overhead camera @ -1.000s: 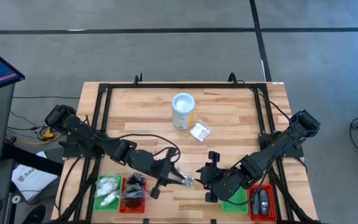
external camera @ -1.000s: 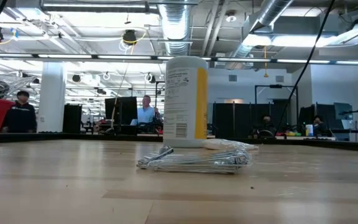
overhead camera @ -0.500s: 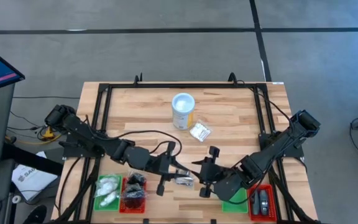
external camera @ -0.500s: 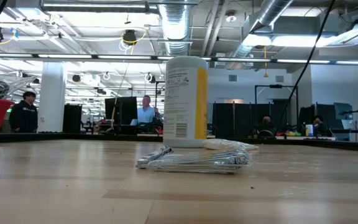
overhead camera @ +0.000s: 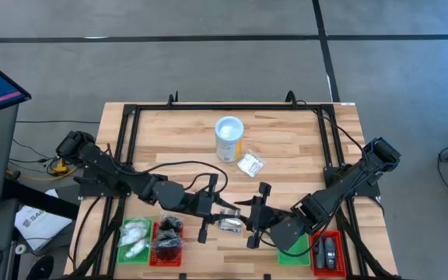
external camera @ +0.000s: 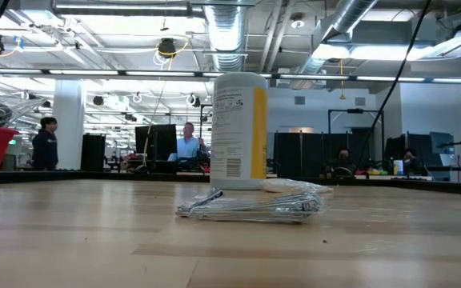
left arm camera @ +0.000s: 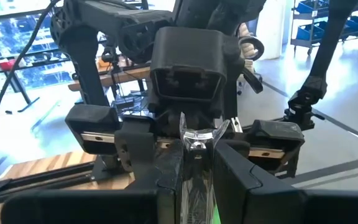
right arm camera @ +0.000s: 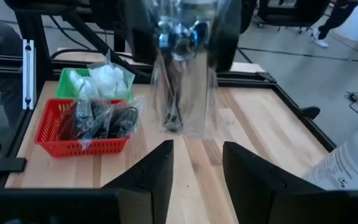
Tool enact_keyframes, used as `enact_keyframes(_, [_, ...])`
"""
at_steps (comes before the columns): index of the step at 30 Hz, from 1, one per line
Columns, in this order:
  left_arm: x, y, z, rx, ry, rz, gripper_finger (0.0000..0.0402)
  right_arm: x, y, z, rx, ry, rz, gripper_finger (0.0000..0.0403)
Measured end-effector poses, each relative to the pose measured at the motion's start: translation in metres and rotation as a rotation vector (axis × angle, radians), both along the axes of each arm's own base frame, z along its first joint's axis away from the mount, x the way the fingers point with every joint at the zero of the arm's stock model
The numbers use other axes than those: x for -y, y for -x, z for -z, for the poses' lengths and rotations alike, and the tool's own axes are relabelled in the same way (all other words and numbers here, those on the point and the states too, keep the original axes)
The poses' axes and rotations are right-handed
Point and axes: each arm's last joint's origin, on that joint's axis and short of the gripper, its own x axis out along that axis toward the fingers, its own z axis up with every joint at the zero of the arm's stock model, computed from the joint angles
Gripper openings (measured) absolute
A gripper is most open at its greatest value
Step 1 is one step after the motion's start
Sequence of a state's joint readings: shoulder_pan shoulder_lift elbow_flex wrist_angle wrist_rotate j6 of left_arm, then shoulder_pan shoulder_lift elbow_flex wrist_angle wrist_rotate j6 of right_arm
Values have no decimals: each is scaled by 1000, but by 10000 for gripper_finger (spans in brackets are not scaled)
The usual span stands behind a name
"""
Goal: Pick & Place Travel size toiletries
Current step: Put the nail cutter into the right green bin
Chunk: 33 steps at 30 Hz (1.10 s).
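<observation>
reaching high across the front edge of the table (overhead camera: 286, 144), my left claw (overhead camera: 225, 224) pinches a clear packet (overhead camera: 231, 225) at mid-front. my right claw (overhead camera: 252, 224) gapes empty, facing it. packet's contents are hard to make out.

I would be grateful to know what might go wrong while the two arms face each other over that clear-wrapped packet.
The left pincer holds the clear-wrapped packet by its top only, so the slippery film may slip out. The open right pincer stands close opposite, so the two could collide. The dangling packet may swing and be missed.
</observation>
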<state>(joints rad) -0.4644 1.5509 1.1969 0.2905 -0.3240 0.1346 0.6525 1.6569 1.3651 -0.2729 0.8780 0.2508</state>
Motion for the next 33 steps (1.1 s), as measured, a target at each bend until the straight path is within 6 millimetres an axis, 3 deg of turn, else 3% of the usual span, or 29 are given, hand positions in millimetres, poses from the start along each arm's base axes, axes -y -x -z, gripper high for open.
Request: enact_keyframes(33, [-2,-1,-1,10,-23,-5,49,-1,-9,-16,130,-5,-38,126])
